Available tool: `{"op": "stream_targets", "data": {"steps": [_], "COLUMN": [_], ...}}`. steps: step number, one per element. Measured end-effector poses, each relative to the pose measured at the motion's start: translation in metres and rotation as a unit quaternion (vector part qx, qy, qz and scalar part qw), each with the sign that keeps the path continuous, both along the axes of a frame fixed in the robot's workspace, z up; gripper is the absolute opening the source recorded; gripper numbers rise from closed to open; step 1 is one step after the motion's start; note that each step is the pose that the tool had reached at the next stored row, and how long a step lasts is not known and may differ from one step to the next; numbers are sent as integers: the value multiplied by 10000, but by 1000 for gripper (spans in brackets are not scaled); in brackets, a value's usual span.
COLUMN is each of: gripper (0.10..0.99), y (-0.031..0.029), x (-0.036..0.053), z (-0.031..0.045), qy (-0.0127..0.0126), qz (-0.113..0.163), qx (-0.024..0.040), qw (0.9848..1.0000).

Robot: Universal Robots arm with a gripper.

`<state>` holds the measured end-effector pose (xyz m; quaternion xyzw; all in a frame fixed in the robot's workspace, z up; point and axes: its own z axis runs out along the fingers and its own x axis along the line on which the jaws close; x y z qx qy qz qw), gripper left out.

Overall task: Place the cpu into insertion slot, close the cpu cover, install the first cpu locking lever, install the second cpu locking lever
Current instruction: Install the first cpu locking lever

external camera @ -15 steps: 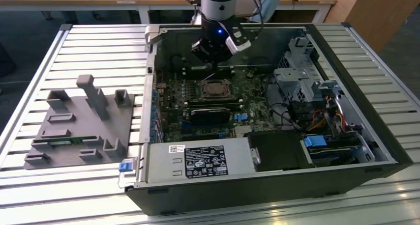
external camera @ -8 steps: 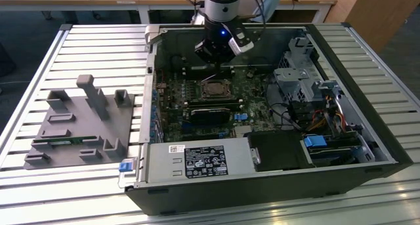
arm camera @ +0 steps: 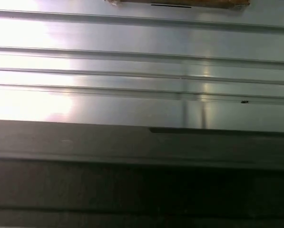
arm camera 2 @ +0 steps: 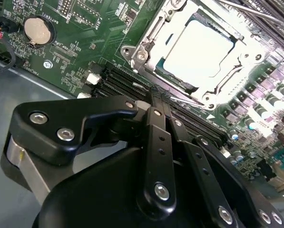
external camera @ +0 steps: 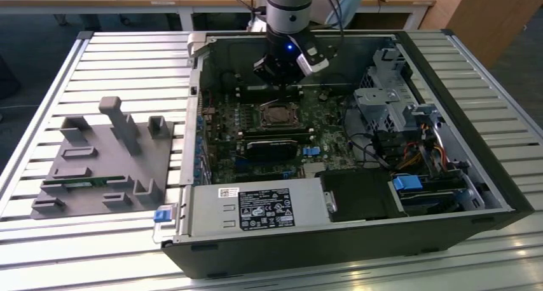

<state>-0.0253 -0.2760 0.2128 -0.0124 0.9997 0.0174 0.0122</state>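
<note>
In the second wrist view the hand, fingers together and empty, hovers just beside the cpu cover's edge, cpu seated inside.

chip: pale silver-grey
cover: shiny silver
board: green
gripper: black
table: ribbed silver

The arm is a silver-grey cylinder with a dark band, ending in a black wrist with a small blue light and a white block. The end effector is matte black, built of flat linked bars pinned with silver hex screws.
</note>
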Motion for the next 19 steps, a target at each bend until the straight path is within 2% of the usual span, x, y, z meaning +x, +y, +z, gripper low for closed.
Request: {"op": "stream_targets", "data": {"steps": [7, 15, 19], "gripper": [110, 110, 110], "y": [4, 4, 5], "x": [42, 46, 47], "z": [-60, -113, -129], "qy": [0, 0, 0], "qz": [0, 0, 0], "qx": [0, -3, -49], "qw": [10000, 10000, 10000]}}
